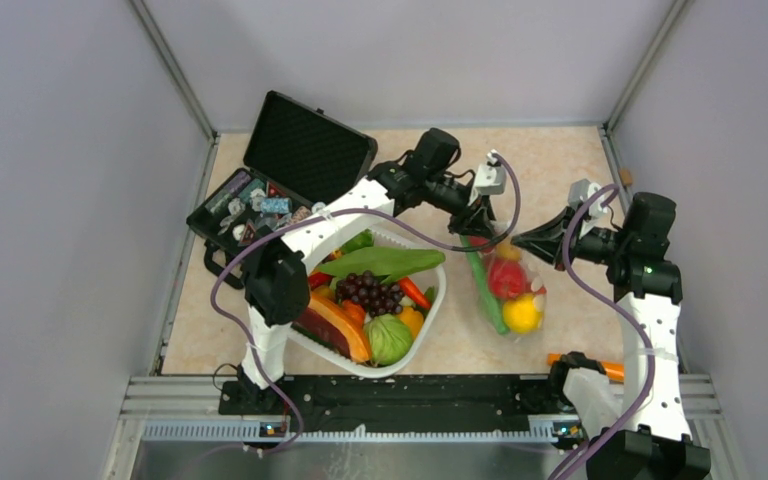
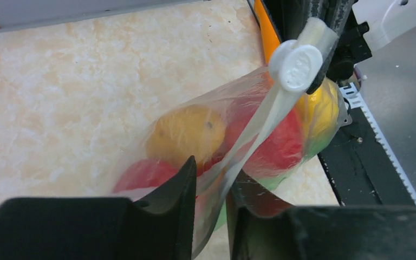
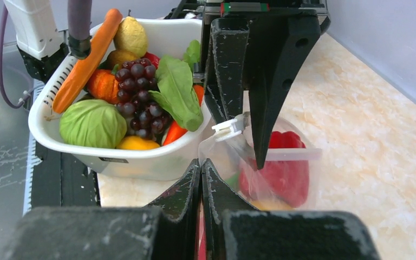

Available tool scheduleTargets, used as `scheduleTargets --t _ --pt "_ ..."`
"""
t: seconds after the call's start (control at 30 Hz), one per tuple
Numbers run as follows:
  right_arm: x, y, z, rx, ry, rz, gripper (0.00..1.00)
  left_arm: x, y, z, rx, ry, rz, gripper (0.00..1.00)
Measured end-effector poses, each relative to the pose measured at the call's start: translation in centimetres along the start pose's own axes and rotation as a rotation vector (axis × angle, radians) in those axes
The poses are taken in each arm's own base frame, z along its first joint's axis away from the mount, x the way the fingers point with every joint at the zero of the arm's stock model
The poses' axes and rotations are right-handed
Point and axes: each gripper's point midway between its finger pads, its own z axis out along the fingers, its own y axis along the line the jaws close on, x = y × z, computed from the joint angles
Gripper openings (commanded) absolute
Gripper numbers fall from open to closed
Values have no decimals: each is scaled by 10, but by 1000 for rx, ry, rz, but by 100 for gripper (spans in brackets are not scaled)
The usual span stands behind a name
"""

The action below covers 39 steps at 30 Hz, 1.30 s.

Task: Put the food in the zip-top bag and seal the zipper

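Jaws of left gripper [image 2: 212, 179] clasp zipper [image 2: 254, 127]; right gripper [image 3: 201, 165] pinches zip-top bag [image 3: 225, 157].

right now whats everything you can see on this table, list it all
zip-top bag: one, clear, right of the basket, zipper along its mouth
food: several pieces, red, yellow, green, inside the bag
white basket: one, table centre, heaped with produce
grape bunch: one, dark, on top in the basket
cabbage: one, green, basket's near end
black case: one, open, far left
orange piece: one, by the right arm's base
left gripper: black, closed around the zipper
right gripper: black, shut on the bag's edge
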Motion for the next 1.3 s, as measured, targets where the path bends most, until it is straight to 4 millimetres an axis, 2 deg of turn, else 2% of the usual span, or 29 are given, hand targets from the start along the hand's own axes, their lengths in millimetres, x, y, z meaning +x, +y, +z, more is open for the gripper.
scheduleTargets --t 0.1,0.27,0.43,0.5,0.73,0.83,1.07,1.13,1.3 --pt "0 -2 0 7 3 -3 0 -1 0 1 -4 -1 -11 0" --pt "2 -11 -1 46 16 -12 0 -3 10 1 -58 -1 -17 0" --pt "8 -23 -1 100 27 15 23 2 30 0 -168 6 -16 0" --pt "8 -27 -1 121 28 26 30 5 38 -2 -215 17 -21 0" --pt "9 -52 -4 238 39 51 41 0 58 -15 -398 64 4 0" --pt "7 -62 -6 288 39 63 46 -5 56 -18 -431 86 28 0" --pt "3 -67 -7 312 23 48 46 -20 52 -18 -481 150 98 0" --pt "10 -68 -7 321 22 40 46 -19 50 -15 -499 175 113 0" --pt "44 -75 -7 360 41 77 46 -11 41 -8 -510 235 123 0"
